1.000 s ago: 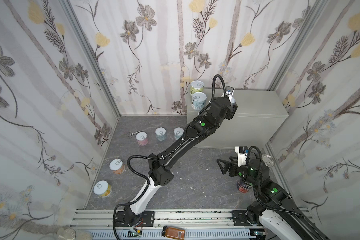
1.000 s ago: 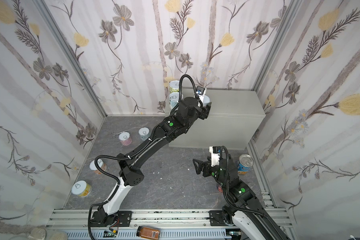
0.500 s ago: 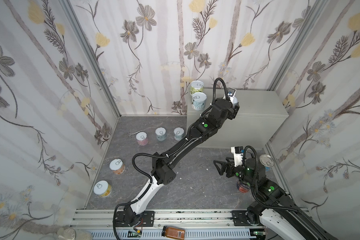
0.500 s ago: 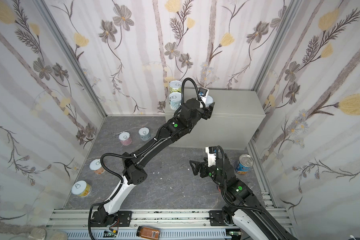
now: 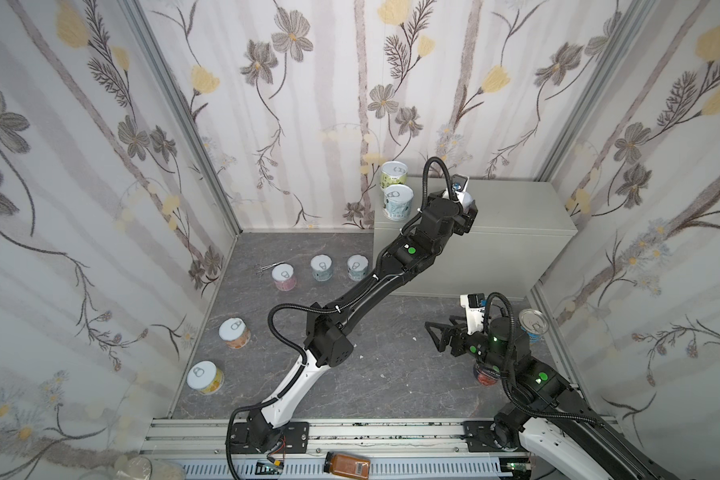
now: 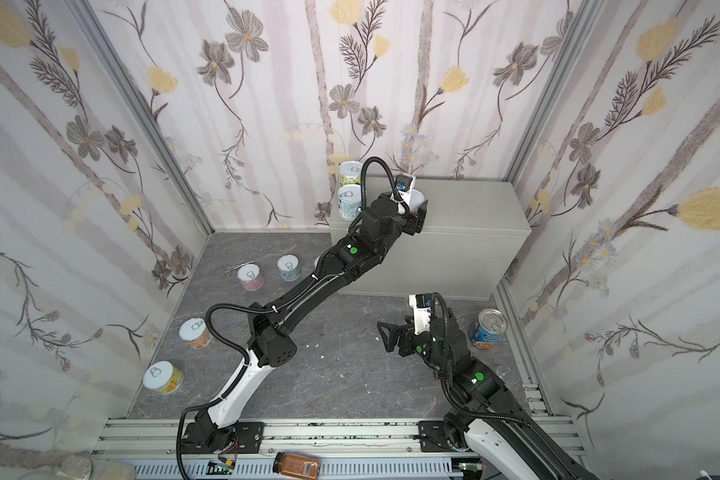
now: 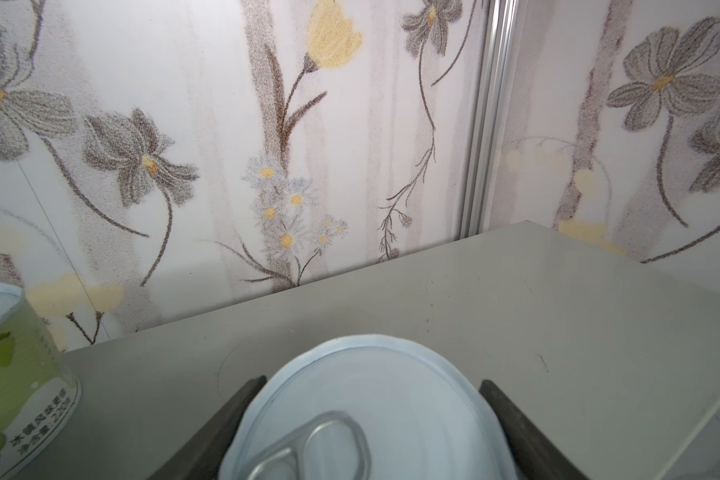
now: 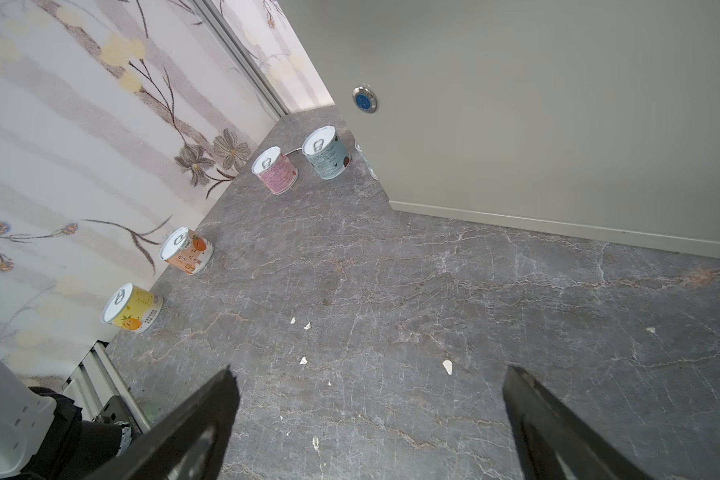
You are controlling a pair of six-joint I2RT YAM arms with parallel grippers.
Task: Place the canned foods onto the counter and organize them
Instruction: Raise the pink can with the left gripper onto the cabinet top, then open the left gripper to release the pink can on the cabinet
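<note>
Left gripper (image 7: 371, 382): straddles a can (image 7: 362, 419) standing on the counter's (image 7: 558, 311) left half; cannot tell whether it is clamped.
Right gripper (image 8: 369, 370): jaws wide apart, empty, over the floor (image 8: 391, 291).

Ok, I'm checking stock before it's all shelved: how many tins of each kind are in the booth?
Short pastel tins: 8
Taller tins: 2
Total: 10

Counter (image 5: 520, 208) right half bare. Green can (image 5: 395, 176), blue can (image 5: 398, 203) block left end. Floor (image 5: 391, 365) centre open; orange can (image 5: 234, 332), yellow can (image 5: 203, 377) at left edge.
</note>
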